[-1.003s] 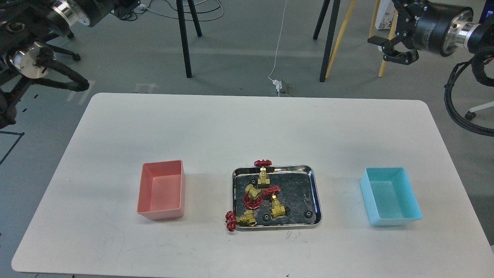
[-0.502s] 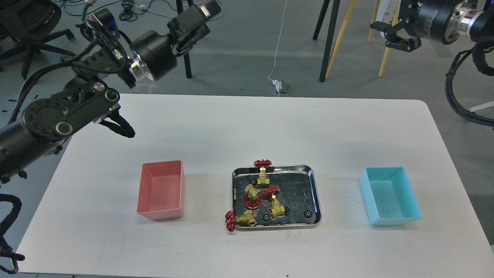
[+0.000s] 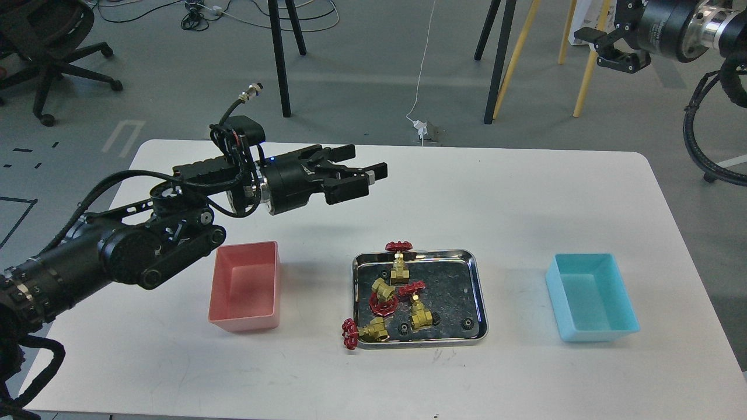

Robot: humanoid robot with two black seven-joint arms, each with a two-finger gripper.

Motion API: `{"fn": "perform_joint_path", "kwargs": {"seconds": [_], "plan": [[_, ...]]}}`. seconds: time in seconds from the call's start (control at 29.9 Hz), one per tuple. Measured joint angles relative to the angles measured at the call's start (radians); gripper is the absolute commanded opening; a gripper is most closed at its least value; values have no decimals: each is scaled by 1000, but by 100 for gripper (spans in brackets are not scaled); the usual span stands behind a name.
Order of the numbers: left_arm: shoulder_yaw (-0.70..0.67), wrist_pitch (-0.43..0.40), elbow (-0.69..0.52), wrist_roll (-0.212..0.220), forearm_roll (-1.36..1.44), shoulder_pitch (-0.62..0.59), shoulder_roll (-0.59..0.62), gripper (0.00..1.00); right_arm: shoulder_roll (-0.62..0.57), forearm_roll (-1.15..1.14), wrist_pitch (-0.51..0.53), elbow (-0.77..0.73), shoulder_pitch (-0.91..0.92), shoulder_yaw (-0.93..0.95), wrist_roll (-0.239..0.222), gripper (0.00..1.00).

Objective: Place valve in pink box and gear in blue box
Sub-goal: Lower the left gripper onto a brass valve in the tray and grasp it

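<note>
Four brass valves with red handwheels lie in a shiny steel tray (image 3: 475, 291) at the middle of the white worktop (image 3: 525, 192). One valve (image 3: 399, 265) stands at the tray's far edge, its wheel over the rim; two more (image 3: 381, 294) (image 3: 417, 312) lie tangled together at the centre; the fourth (image 3: 366, 332) rests at the near left corner with its wheel hanging outside the rim. Three small black gears show clearly on the tray floor: one (image 3: 467, 324) near the right corner, one (image 3: 402, 329) beside the near valves, one (image 3: 383, 273) by the far valve; others may hide under the valves. There is one pink box (image 3: 245, 289) left of the tray and one blue box (image 3: 592, 297) well apart on the right, both open-topped with nothing visible inside.

The left gripper (image 3: 367, 166) hangs above the worktop, beyond the tray and pink box, its fingers spread apart and holding nothing. The right gripper (image 3: 613, 49) is raised at the upper right, off the worktop; I cannot tell how its fingers stand. Behind the worktop are stand legs, a white cable and an office chair.
</note>
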Motion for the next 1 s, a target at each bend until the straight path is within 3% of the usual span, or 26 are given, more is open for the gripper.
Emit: {"fn": "perform_joint_path", "kwargs": {"seconds": [0.17, 0.37, 0.7, 1.0], "plan": [[134, 268, 23, 0, 181, 36, -42, 100, -2, -8, 0, 0, 0, -2, -3, 98], [246, 472, 119, 0, 312, 145, -132, 100, 6, -94, 1, -13, 0, -2, 4, 98], [344, 501, 477, 0, 325, 220, -329, 100, 19, -113, 1, -21, -4, -1, 6, 98], [356, 501, 507, 0, 310, 228, -356, 100, 36, -113, 1, -52, -7, -3, 6, 98]]}}
